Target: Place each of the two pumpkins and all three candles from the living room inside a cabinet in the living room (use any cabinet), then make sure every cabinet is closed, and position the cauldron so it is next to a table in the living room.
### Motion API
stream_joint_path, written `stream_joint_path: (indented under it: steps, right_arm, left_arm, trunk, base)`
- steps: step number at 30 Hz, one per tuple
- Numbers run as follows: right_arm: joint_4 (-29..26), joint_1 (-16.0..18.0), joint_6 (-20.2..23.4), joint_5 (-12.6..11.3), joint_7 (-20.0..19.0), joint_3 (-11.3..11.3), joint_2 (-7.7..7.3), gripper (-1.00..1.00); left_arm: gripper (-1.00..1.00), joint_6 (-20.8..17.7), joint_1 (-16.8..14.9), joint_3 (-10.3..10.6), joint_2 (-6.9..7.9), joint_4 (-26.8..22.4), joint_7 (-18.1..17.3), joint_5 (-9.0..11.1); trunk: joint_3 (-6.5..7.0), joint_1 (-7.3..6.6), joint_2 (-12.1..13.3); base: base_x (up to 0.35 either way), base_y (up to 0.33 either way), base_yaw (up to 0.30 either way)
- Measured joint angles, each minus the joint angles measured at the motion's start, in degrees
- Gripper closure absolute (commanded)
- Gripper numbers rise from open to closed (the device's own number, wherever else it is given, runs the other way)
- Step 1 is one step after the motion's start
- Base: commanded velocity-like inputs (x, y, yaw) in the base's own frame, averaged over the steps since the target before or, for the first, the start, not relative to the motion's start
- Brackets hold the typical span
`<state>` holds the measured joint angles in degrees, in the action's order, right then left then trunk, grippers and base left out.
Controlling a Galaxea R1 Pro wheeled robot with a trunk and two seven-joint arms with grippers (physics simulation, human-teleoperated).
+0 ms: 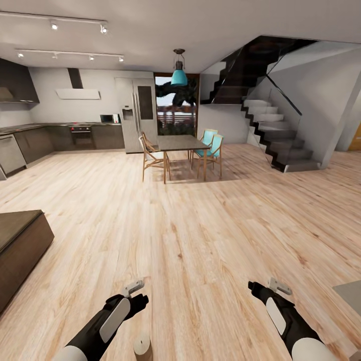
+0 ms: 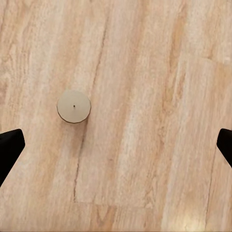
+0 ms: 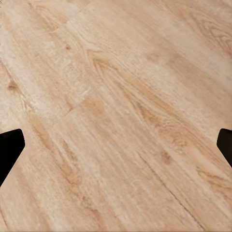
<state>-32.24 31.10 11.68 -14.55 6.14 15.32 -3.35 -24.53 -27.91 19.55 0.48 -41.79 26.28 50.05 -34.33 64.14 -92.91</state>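
Room: a big open room with a light wood floor (image 1: 200, 240). The robot looks across it toward a kitchen (image 1: 65, 130) far off.
Candle: one short tan candle (image 2: 74, 107) stands upright on the floor, close in front of the robot. In the head view it sits at the very bottom (image 1: 142, 347), just beside the left arm. From above you can see its round top and tiny wick.
Left tool: the left tool (image 1: 135, 297) hangs over the floor, above the candle. In the left wrist view its two black fingertips (image 2: 9, 147) are spread wide apart, with nothing held between them. The candle is between them, nearer to one of them, and not touching.
Right tool: the right tool (image 1: 263, 288) hangs over bare floor. Its black fingertips (image 3: 9, 147) are spread wide too, and hold nothing.
Cabinet: a low dark brown cabinet (image 1: 20, 250) shows at the robot's left. Its fronts cannot be seen from here.
Grey corner: a flat grey corner (image 1: 351, 296) pokes in at the robot's right. I cannot tell what it belongs to.
Far away: a dining table (image 1: 183, 144) with wood and blue chairs, a blue hanging lamp (image 1: 179, 76), a tall fridge (image 1: 138, 118) and stairs (image 1: 276, 135).
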Motion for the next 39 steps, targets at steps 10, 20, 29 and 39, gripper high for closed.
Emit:
stream_joint_path:
  steps: [10, 20, 29, 39]
  right_arm:
    - [-21.76, -0.01, 27.20, -0.13, 0.14, -1.55, 0.15, -1.00]
    - [-28.83, -0.02, 32.55, -0.12, -0.09, -5.37, 0.10, -1.00]
    - [-31.60, -0.02, 32.67, -0.58, -0.17, -5.50, -0.03, -1.00]
    - [-39.70, -0.02, 32.78, -0.58, -0.21, -5.78, 0.02, -1.00]
  left_arm:
    - [-1.00, -0.02, 0.00, -0.05, 0.09, -0.02, 0.02, -0.06]
    - [-1.00, -0.79, -1.94, -0.16, 0.21, 0.42, 1.74, 0.07]
    - [-1.00, -0.97, -2.62, -0.11, 0.11, 0.44, 5.36, 0.33]
    - [-1.00, -0.28, -2.64, 0.49, -0.03, 0.57, 5.28, 0.10]
  trunk:
    - [-1.79, 2.20, -4.01]
    - [-3.59, 4.39, -8.02]
    - [-5.21, 6.37, -11.63]
    - [-7.00, 8.57, -15.64]
  base:
    - [0.000, 0.000, 0.000]
    - [0.000, 0.000, 0.000]
    - [0.000, 0.000, 0.000]
    - [0.000, 0.000, 0.000]
